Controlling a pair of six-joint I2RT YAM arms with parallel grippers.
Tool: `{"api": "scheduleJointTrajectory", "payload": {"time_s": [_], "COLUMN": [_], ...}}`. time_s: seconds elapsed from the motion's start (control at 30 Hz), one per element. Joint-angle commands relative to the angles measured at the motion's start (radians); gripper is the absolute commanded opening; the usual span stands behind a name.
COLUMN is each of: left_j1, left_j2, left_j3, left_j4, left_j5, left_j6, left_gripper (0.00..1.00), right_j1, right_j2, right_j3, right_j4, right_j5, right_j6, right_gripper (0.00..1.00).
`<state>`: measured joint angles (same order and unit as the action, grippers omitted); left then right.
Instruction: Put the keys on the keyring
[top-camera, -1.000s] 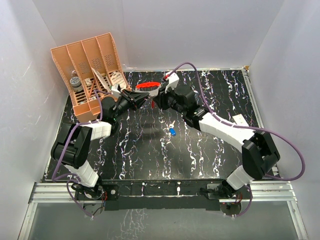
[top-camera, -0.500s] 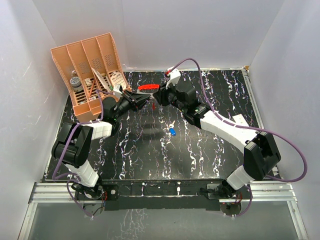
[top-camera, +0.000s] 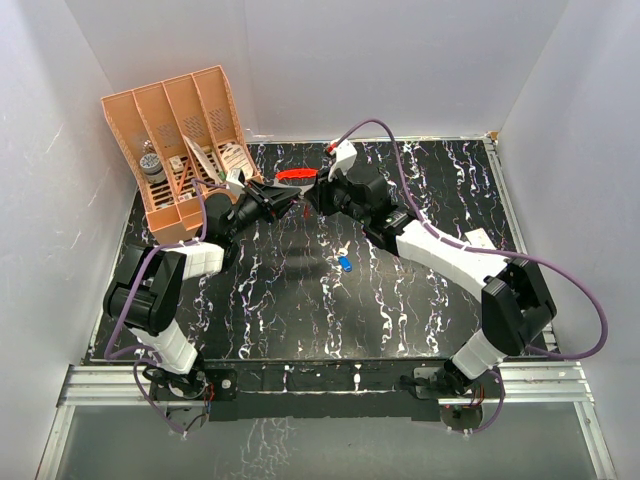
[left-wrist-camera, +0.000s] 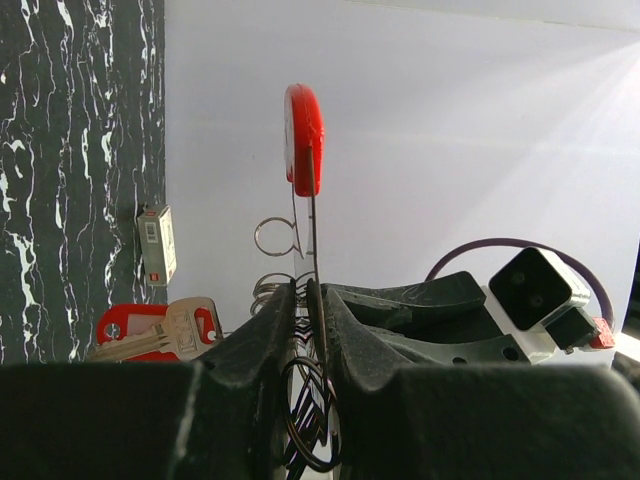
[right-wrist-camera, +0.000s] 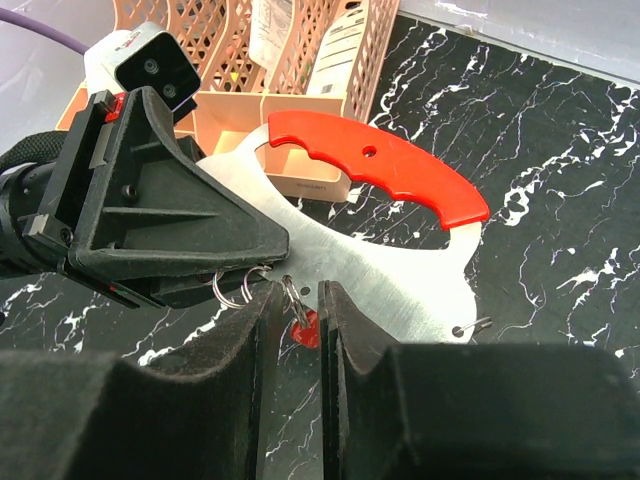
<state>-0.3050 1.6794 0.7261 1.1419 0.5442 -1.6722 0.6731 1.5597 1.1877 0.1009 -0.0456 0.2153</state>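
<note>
Right wrist view has the right fingers (right-wrist-camera: 255, 325) drawn almost together but empty, with the red-headed key (right-wrist-camera: 306, 330) hanging from a ring beyond their tips. Just above it hangs the keyring (right-wrist-camera: 375, 165): a red grip over a flat silvery plate, with small wire rings (right-wrist-camera: 235, 288) dangling at its lower edge. The left fingers (left-wrist-camera: 270, 330) are clamped tight on the thin edge of that plate and hold it in the air over the far part of the table (top-camera: 300, 310), near the orange tray (top-camera: 212, 100). The blue-headed key (top-camera: 345, 264) lies loose on the table, well apart from both arms and not yet on any ring.

The likeliest failure is knocking the red-headed key. It is far smaller than the fingers near it, and it hangs by a ring from the plate, so a sideways nudge against the plate or a ring could twist it out and drop it. The wire rings hang free, so a touch would probably push them aside rather than let a key thread on. The plate is held by one edge only, and pressure from the right could pivot it in the left grip. The two sets of fingers are also very close, so a small overshoot risks a knock that shakes the left hold. The blue-headed key lies flat and looks awkward to pick up later.
</note>
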Motion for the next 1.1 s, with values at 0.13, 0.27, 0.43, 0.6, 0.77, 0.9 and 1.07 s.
{"api": "scheduleJointTrajectory", "payload": {"time_s": [0.13,0.27,0.43,0.6,0.77,0.9,1.07], "left_j1": [-0.004,-0.004,-0.004,-0.003,-0.002,-0.002,-0.002], "left_j2": [-0.025,-0.021,-0.015,-0.017,-0.002,0.005,0.012], "left_j3": [0.042,0.048,0.053,0.03,0.025,0.032,0.048], "left_j4": [0.03,0.025,0.03,0.039,0.093,0.103,0.104], "left_j5": [0.024,0.023,0.026,0.027,0.041,0.053,0.072], "left_j6": [-0.001,0.0,-0.002,0.003,-0.007,-0.005,0.007], "left_gripper": [0.05,0.05,0.0,0.0,0.0,0.0,0.0], "right_j1": [-0.003,-0.004,-0.004,-0.057,-0.225,-0.26,-0.297], "right_j2": [0.012,0.01,-0.004,-0.06,-0.037,-0.04,-0.02], "right_j3": [0.063,0.06,0.055,0.061,0.081,0.058,0.013], "right_j4": [0.001,-0.009,-0.008,-0.006,-0.007,0.003,0.089], "right_j5": [0.005,-0.008,-0.005,0.058,-0.208,-0.261,-0.391], "right_j6": [0.013,0.022,0.027,0.069,0.199,0.235,0.324], "right_gripper": [0.2,0.2,0.2,0.36,0.42,0.43,0.46]}}
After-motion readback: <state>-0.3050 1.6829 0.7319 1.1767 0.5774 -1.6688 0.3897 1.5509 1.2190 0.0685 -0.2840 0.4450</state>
